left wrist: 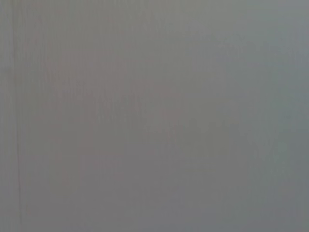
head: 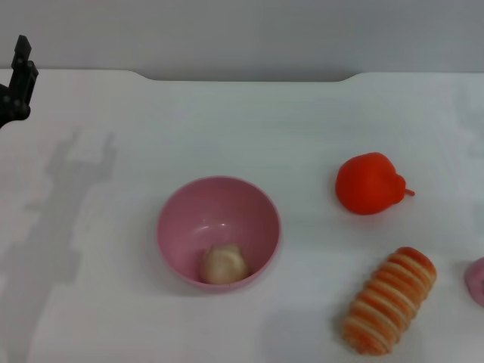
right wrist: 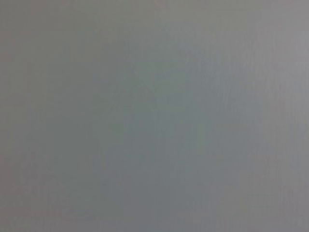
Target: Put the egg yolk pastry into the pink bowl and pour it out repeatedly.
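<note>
The pink bowl stands upright on the white table, left of centre in the head view. Inside it, against the near wall, lies the egg yolk pastry, a small pale cream lump. My left gripper is far off at the table's back left edge, high and away from the bowl, only partly in view. The right gripper does not show in the head view. Both wrist views show only a blank grey surface.
A red-orange pear-like fruit lies right of the bowl. An orange-and-cream striped roll lies at the front right. A pink object is cut off at the right edge. The table's far edge runs along the back.
</note>
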Controlling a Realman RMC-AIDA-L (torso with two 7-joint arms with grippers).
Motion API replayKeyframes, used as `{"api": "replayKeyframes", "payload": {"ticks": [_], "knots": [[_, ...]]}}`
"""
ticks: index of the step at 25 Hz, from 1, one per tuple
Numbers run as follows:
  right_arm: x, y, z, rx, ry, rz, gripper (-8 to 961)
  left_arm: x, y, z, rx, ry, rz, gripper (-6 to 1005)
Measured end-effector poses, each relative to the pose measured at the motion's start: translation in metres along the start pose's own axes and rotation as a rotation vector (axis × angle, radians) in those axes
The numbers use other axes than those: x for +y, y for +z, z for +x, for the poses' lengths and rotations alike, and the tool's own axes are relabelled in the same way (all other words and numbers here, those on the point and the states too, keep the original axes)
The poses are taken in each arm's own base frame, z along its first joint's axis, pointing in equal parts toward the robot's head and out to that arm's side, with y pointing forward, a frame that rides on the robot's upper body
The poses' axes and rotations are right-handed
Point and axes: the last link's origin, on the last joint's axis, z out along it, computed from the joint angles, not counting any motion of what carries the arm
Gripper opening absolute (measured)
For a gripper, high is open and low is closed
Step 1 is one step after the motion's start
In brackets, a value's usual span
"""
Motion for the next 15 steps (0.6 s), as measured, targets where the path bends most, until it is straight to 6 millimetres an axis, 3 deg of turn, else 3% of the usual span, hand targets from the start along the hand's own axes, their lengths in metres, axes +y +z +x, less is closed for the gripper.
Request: {"api": "replayKeyframes", "payload": {"ticks": [7, 15], "knots": [[-0.009, 0.003, -0.003, -0.021, -0.013, 0.053, 485, 0.000, -0.008, 0.005, 0.019, -0.015, 0.014, 607], [-0.013, 0.001, -0.002, -0.012, 0.002, 0.085, 485, 0.004, 0.003, 0.007, 0.034, -0.028, 0.006, 606]]}}
